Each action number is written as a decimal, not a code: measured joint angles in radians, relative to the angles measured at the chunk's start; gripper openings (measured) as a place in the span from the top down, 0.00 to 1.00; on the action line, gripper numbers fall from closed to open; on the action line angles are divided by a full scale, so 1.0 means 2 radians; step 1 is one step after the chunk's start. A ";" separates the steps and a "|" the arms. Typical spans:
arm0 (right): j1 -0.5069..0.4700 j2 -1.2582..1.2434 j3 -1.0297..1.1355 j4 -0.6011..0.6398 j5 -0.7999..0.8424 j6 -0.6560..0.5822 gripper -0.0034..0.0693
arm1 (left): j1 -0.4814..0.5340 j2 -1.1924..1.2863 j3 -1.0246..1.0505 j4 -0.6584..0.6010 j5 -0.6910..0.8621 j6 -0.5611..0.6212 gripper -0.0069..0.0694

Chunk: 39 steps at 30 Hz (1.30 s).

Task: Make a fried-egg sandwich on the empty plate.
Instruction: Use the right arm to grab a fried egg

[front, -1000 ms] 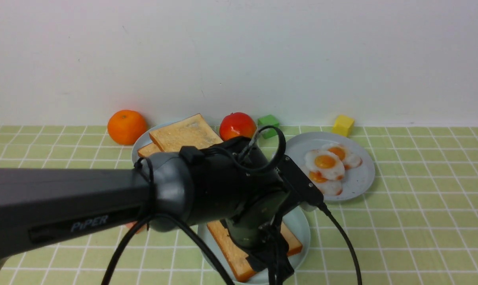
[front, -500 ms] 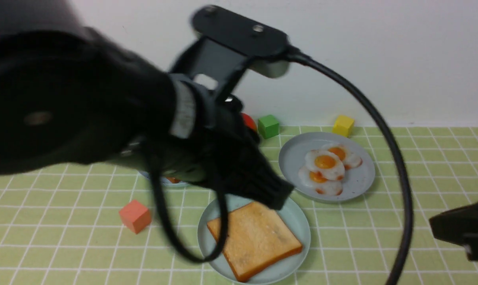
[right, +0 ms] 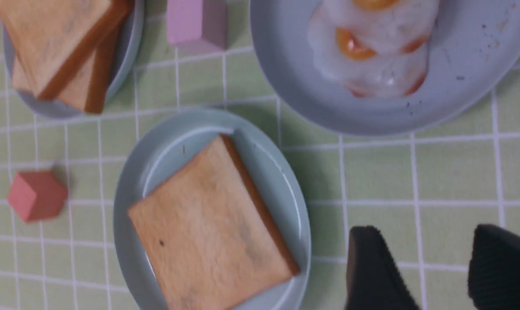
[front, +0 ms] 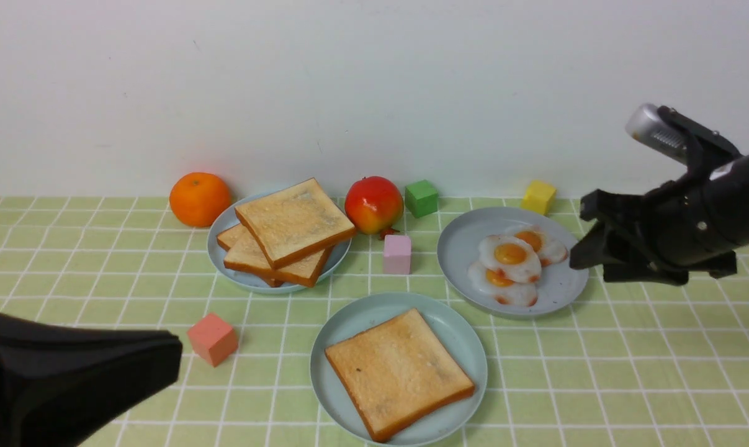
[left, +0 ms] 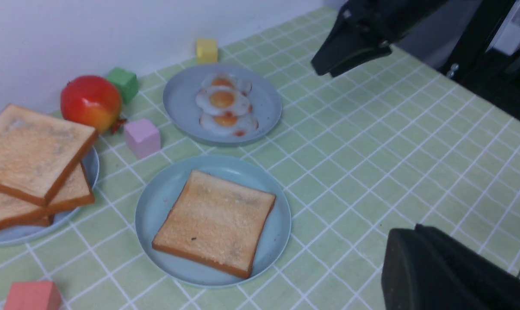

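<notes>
Toast slice: one square toast slice (front: 399, 372) is laid flat on the mint-teal plate (front: 458, 335), inside its rim.
Heading: the slice is square, so no long axis can be told. It is turned diamond-wise, with one corner pointed at the far edge, the opposite one at the near edge, and the other two at the left and right edges.
Plate: it is set on the green checked surface (front: 659, 372) at the middle of the near edge.
Right fingers: the right fingers (front: 600, 245) are seen parted, with a clear gap between them in the right wrist view, and nothing is held.
Right fingers to slice: they are placed toward the right edge and farther back than the slice, well apart from it. Their tips are turned leftward, beside the right rim of a grey-blue plate (front: 560, 285).
Left fingers: the left fingers (front: 132, 360) are shown only as a dark mass at the near left corner, and they are shut. They are apart from the slice, with a salmon cube (front: 212, 338) between.
Eggs: fried eggs (front: 511, 264) are overlapped on that grey-blue plate, right of the middle.
Stack: a toast stack (front: 290, 230) is piled on a second grey-blue plate (front: 234, 280), left of the middle.
Far edge: an orange (front: 199, 198), a red fruit (front: 373, 203), a green cube (front: 421, 197) and a yellow cube (front: 538, 197) are lined along it.
Middle: a pink cube (front: 397, 253) is set between the two grey-blue plates.
</notes>
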<state>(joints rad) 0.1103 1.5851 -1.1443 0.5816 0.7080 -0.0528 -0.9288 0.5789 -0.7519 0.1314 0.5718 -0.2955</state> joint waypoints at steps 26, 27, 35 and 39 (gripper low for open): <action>-0.040 0.262 -0.171 0.119 -0.002 -0.029 0.45 | 0.000 0.007 0.004 -0.017 -0.040 0.000 0.93; -0.040 0.267 -0.175 0.119 -0.002 -0.029 0.45 | 0.000 0.007 0.004 -0.019 -0.040 0.000 0.93; -0.040 0.284 -0.178 0.120 0.000 -0.029 0.45 | 0.000 0.007 0.004 -0.028 -0.040 0.000 0.93; -0.040 0.287 -0.180 0.123 0.000 -0.029 0.45 | 0.000 0.007 0.004 -0.028 -0.040 0.000 0.93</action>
<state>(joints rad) 0.0298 2.1594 -1.5034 0.8285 0.7074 -0.1102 -0.9288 0.5927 -0.7448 0.0750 0.4928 -0.2963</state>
